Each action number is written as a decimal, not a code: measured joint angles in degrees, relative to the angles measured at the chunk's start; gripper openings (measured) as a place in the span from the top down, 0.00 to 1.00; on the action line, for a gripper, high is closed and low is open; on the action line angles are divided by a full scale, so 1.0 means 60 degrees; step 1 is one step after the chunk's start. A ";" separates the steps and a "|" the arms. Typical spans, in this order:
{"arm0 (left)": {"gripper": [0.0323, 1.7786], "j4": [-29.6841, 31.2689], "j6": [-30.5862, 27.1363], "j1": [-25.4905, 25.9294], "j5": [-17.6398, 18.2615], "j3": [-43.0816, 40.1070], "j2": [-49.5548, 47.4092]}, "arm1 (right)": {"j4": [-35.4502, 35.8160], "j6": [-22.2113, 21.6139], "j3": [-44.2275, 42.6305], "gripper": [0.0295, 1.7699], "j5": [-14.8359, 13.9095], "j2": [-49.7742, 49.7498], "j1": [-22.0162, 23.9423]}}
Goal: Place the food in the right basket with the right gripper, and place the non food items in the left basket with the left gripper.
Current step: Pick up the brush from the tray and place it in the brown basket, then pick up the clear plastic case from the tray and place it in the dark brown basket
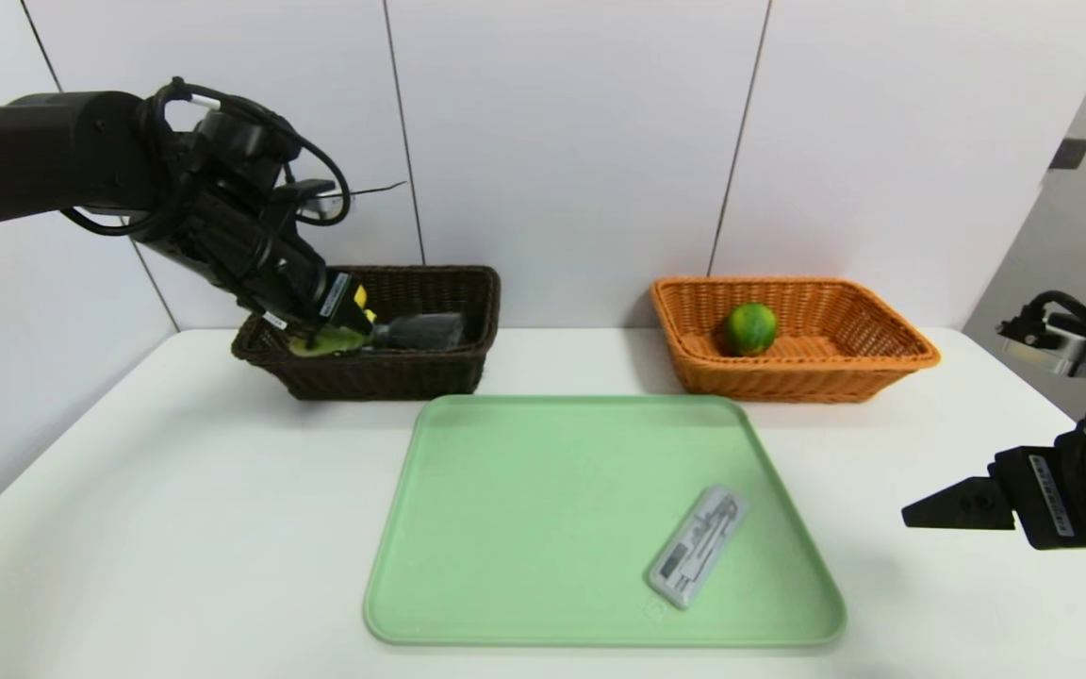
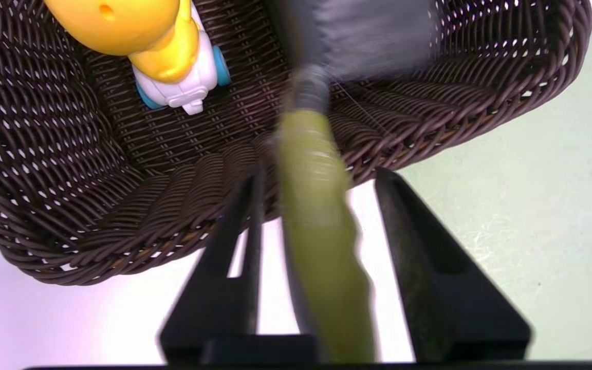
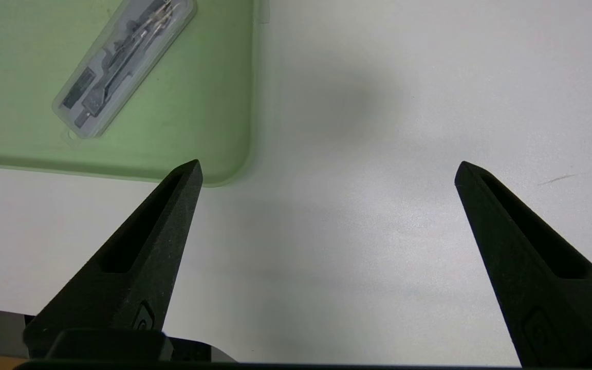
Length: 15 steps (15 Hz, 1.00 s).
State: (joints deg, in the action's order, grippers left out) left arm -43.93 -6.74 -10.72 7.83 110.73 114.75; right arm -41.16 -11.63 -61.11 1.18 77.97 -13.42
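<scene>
While the left gripper parts around the brush, the dark basket holds the yellow toy.

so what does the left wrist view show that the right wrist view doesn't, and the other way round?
Left wrist only: the dark brown wicker basket, the yellow toy figure inside it, and the green-handled brush between the open fingers of the left gripper, over the basket's near rim.

Right wrist only: the flat grey case on the tray, and the open right gripper, idle beyond the tray's edge with nothing between its fingers.

Both: part of the green tray and the white table.
</scene>
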 joint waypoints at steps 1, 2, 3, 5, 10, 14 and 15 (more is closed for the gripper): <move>0.48 0.0000 0.0004 0.0000 0.0000 0.0026 -0.0014 | 0.0000 0.0004 0.0002 0.04 0.0012 -0.0004 0.0000; 0.43 -0.0030 0.0012 0.0000 0.0000 0.0045 -0.0051 | 0.0000 0.0004 0.0002 0.04 0.0014 -0.0004 -0.0004; 0.38 -0.0037 0.0018 0.0000 0.0004 0.0063 -0.0124 | 0.0000 0.0006 0.0010 0.04 0.0022 -0.0012 -0.0008; 0.31 -0.0051 0.0041 -0.0010 -0.0014 0.0069 -0.0345 | 0.0000 0.0004 0.0010 0.04 0.0014 -0.0037 -0.0014; 0.18 -0.0114 0.0274 -0.0969 -0.0061 0.0016 -0.1664 | 0.0010 -0.0018 0.0051 0.04 0.0022 -0.0055 0.0000; 0.13 -0.0492 0.1036 -0.2844 -0.0093 0.0091 -0.2202 | 0.0010 -0.0293 0.0069 0.04 0.0022 -0.0091 0.0000; 0.12 -0.0660 0.1187 -0.3399 -0.0156 0.0100 -0.2243 | 0.0002 -0.0376 0.0069 0.04 0.0014 -0.0106 0.0000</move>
State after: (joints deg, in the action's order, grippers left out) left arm -47.90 0.38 -31.11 6.89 111.32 101.29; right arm -41.14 -13.89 -60.70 1.27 77.34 -13.42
